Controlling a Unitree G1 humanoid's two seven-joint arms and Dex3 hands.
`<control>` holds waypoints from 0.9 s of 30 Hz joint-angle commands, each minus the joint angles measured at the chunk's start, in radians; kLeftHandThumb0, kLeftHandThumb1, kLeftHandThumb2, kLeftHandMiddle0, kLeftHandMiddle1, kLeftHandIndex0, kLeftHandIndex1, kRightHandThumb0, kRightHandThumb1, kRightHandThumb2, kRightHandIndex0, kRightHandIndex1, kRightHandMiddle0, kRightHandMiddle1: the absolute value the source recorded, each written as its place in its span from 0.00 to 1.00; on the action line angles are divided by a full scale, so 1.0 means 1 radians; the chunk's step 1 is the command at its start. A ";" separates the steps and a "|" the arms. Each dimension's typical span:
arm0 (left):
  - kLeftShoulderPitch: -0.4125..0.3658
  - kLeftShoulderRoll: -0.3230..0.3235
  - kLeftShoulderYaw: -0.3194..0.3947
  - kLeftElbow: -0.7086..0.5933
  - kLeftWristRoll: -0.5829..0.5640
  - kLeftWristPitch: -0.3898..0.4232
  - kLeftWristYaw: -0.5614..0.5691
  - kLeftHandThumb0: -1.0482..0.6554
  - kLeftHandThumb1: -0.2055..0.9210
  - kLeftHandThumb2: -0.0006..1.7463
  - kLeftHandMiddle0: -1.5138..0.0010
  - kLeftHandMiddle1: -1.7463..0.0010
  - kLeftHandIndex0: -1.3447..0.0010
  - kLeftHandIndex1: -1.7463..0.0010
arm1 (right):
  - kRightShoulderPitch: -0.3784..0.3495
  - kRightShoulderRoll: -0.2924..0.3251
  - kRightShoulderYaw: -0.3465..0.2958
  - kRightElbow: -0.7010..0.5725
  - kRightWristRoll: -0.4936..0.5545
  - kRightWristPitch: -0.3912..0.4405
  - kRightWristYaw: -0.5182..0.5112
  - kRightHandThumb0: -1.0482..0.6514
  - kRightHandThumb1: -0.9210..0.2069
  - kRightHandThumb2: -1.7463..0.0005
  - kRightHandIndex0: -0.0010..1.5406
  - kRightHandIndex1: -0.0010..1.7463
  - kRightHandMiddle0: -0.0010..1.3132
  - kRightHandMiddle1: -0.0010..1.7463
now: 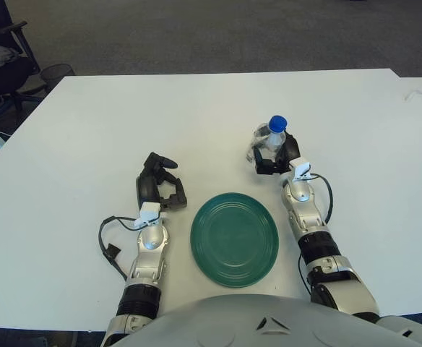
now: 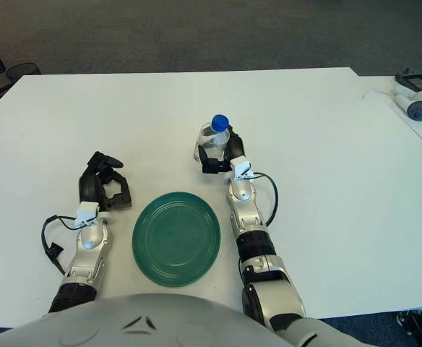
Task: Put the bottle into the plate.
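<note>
- Right hand [image 1: 277,153]: fingers clamped around bottle [image 1: 269,139], held upright, long axis vertical, blue cap on top.
- Bottle located beyond plate [image 1: 234,238], toward its far right edge; not yet over it.
- Plate lying nearer the body and leftward of right hand.
- Left hand [image 1: 159,187]: just left of plate, fingers curled, holding nothing.
- Table [image 1: 88,123] beneath everything.

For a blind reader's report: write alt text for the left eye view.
The robot's right hand grips a clear bottle with a blue cap, upright on a white table, beyond and right of an empty green plate. The left hand shows left of the plate, fingers curled, holding nothing.
</note>
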 commanded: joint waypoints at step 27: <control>0.045 0.023 0.001 0.085 0.052 -0.004 0.018 0.61 0.13 1.00 0.42 0.00 0.49 0.00 | 0.155 -0.262 0.393 -0.443 0.060 -0.403 0.338 0.56 0.53 0.24 0.78 1.00 0.72 1.00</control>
